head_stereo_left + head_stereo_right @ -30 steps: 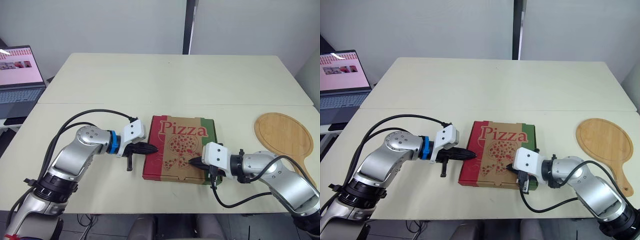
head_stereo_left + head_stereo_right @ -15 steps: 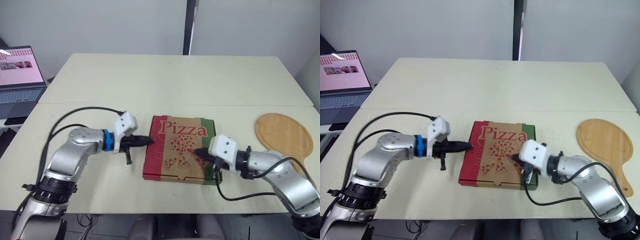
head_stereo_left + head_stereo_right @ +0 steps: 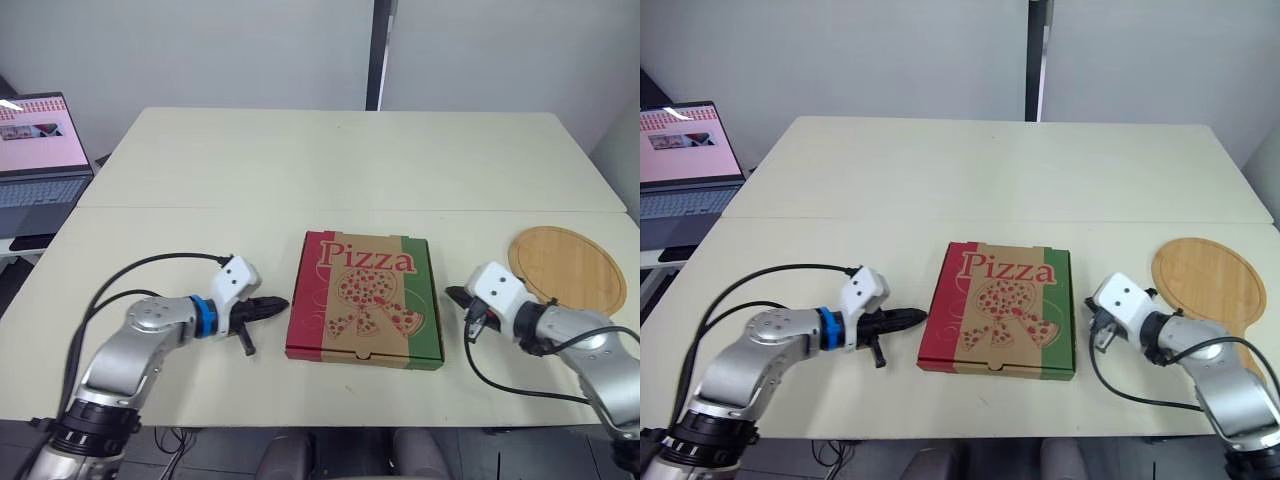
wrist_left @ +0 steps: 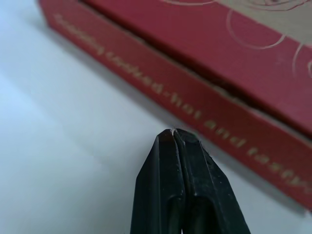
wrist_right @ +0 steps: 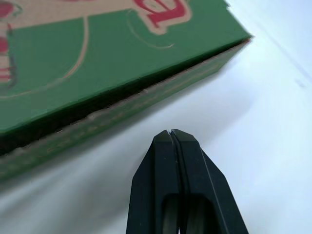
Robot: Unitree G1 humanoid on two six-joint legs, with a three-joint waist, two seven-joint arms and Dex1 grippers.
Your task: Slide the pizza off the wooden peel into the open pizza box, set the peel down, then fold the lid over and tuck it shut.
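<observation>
A closed pizza box (image 3: 365, 298) lies flat on the near half of a pale table (image 3: 340, 160), roughly midway between the robot's two arms. Its lid is folded down and printed with the word "Pizza" in red script above a drawing of pizza slices, with a red band along the side nearest the left arm and a green band along the side nearest the right arm. The left gripper (image 3: 283, 301) lies low over the table just beside the box's red side, pointing at it without touching; in the left wrist view its two black fingers (image 4: 165, 185) are pressed together with nothing between them, and the red side wall with pale lettering runs across just ahead of the tips. The right gripper (image 3: 452, 294) sits just beside the green side, also clear of the box, its fingers (image 5: 195, 185) likewise pressed together and empty; in the right wrist view a thin dark seam shows between lid and base along the green wall. The round wooden peel (image 3: 568, 270) lies flat and bare on the table beyond the right gripper, near the table's right edge. An open laptop (image 3: 40, 150) stands off the table's far left side.
</observation>
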